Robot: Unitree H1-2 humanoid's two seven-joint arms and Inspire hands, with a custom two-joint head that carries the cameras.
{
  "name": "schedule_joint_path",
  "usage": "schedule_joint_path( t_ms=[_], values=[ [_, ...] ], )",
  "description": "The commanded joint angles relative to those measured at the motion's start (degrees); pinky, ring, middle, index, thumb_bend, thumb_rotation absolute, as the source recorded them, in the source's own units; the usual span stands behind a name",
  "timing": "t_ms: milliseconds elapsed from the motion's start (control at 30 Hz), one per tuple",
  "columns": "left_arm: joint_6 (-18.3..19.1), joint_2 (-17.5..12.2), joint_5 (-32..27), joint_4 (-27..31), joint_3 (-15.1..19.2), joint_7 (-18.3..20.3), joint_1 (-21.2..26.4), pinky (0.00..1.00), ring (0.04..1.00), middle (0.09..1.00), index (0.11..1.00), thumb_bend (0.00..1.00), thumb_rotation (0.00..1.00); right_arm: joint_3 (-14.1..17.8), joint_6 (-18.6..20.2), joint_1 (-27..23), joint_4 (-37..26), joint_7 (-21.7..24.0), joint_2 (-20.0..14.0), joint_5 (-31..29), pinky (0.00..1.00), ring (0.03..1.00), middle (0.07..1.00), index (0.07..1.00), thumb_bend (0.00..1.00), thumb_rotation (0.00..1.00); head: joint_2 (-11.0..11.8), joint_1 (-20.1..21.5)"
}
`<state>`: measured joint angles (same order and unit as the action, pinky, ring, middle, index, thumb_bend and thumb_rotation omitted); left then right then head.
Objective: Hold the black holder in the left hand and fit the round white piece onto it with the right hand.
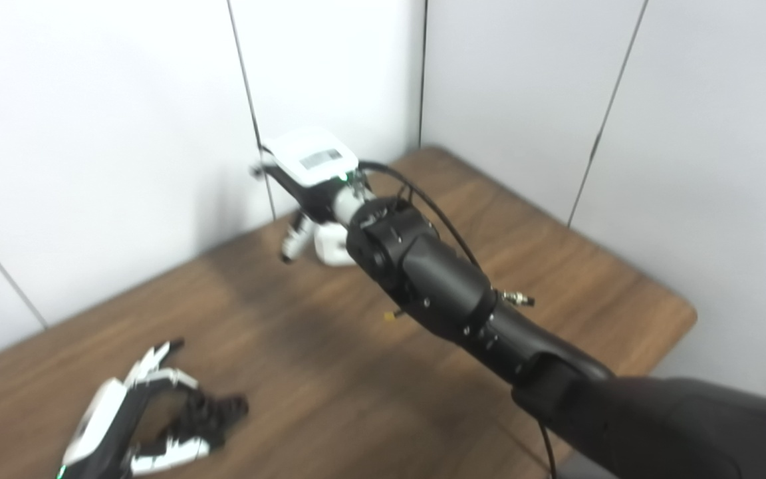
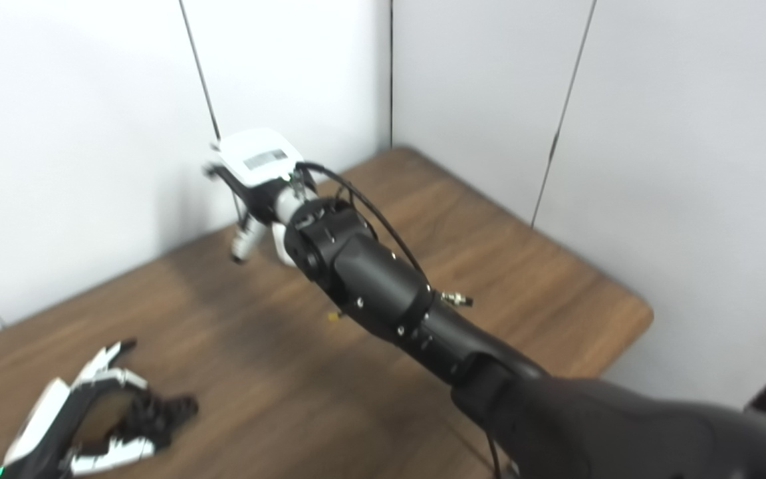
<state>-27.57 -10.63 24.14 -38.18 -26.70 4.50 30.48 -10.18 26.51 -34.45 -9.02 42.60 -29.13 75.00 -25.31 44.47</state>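
L robot hand (image 1: 150, 416) clasps black holder (image 1: 213, 412) on tabletop (image 1: 330, 372); R robot hand (image 1: 310, 179) over white piece (image 1: 333, 245), grip unclear.

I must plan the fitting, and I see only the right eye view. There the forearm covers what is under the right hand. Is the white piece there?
Observer: Yes. The left eye view shows a white rounded piece partly hidden by the forearm, below the right hand.
Operator: Is it gripped?
Observer: I cannot tell. In that view one finger hangs just left of it.
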Motion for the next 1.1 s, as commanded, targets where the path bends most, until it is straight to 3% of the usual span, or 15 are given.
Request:
schedule_joint_path(
  t_ms=[0, 133, 400, 833, 1067],
  values=[
    [1.24, -2.79, 1.24, -7.2, -0.6, 1.43, -6.21, 1.0, 1.0, 0.956, 0.482, 0.52, 0.05, 1.67, -0.75, -4.65, -0.42, 3.25, -3.81, -0.71, 0.89, 0.996, 0.999, 0.808, 0.94, 0.33, 0.39, 0.41],
    [0.88, -2.99, 0.7, -7.88, -0.53, 1.36, -6.12, 1.0, 1.0, 0.953, 0.482, 0.52, 0.05, 1.6, -2.53, -5.56, 0.62, 7.26, -7.22, -3.77, 0.92, 1.0, 1.0, 0.834, 0.98, 0.4, 0.83, 0.75],
    [0.95, -3.23, 0.71, -7.92, -0.91, 1.01, -6.1, 1.0, 1.0, 0.952, 0.482, 0.52, 0.05, 1.71, -3.05, -5.87, 3.01, 9.7, -10.57, -6.83, 0.97, 1.0, 1.0, 0.875, 1.0, 0.41, 0.81, -0.2],
    [1.47, -3.1, 0.57, -6.34, -0.62, 1.56, -6.83, 1.0, 1.0, 0.951, 0.483, 0.52, 0.05, 0.63, -0.85, -6.18, 5.3, 11.88, -10.45, -7.97, 1.0, 1.0, 1.0, 0.908, 1.0, 0.4, 0.45, -1.82],
    [1.88, -3.05, 0.84, -6.13, -0.74, 1.6, -6.84, 1.0, 1.0, 0.952, 0.483, 0.52, 0.05, -0.14, -1.23, -6.78, 9.21, 8.86, -9.25, -8.53, 0.98, 1.0, 1.0, 0.91, 1.0, 0.38, 0.26, -2.8]
  ],
)
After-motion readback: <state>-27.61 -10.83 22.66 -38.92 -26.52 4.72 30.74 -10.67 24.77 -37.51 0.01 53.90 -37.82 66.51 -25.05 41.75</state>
